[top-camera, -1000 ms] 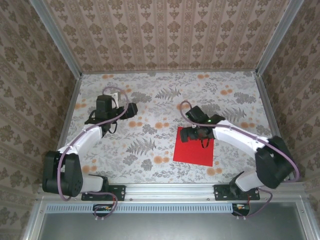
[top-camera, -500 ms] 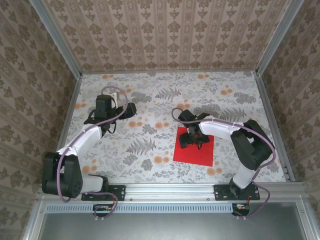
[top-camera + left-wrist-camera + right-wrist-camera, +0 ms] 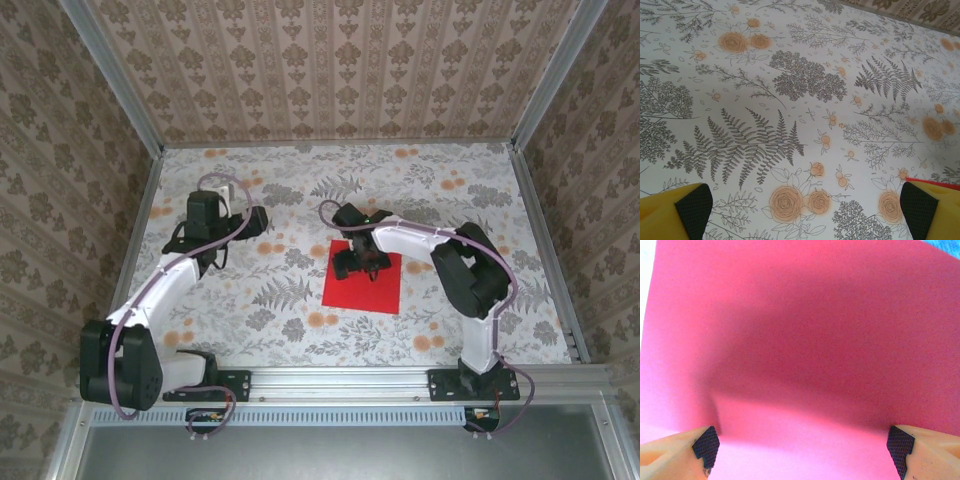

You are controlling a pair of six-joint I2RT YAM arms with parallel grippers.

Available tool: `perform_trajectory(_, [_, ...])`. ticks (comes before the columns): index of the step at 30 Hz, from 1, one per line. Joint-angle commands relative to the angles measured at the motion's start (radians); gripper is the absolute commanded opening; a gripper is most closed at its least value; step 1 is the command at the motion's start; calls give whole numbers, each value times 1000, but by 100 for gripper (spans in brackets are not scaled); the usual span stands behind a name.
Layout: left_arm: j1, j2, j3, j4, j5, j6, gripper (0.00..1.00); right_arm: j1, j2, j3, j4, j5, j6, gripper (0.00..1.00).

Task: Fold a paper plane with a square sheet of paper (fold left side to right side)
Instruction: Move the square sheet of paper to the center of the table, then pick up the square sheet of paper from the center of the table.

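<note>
Compared with a moment ago, the square sheet of paper (image 3: 365, 292) is lying further left, flat near the middle of the table (image 3: 300, 180). I am seeing the right gripper (image 3: 358, 262) resting on its far part, jaws wide. The left gripper (image 3: 802, 205) is hovering well apart on the left, jaws wide, holding nothing.

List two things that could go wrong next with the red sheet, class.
1. The right end effector is open over the flat square sheet of paper; closing may crumple or push it, not lift an edge.
2. The left end effector hangs apart, pinning nothing, so a fold may skew.
</note>
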Motion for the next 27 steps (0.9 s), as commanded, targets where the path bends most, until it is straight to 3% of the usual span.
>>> perform_trajectory(1, [-4,-25,28,-39,-24,10,100,8,106,82,30,-57,-29,91])
perform_trajectory(7, [-4,21,11,-3,66,-89,100,6,202,252,12,-51,-66,92])
perform_trajectory(11, [-6,72,17,6,197,-166,96,-11,149,279,11,-38,-79,94])
perform_trajectory(16, [-56,139,51,-46,338,-206,84,-86,51,231,30,-10,-110,100])
perform_trajectory(23, [-167,245,26,20,455,-334,61,-175,97,242,44,-24,-128,100])
perform_trajectory(27, [-217,324,18,72,491,-378,54,-193,137,265,39,-23,-132,100])
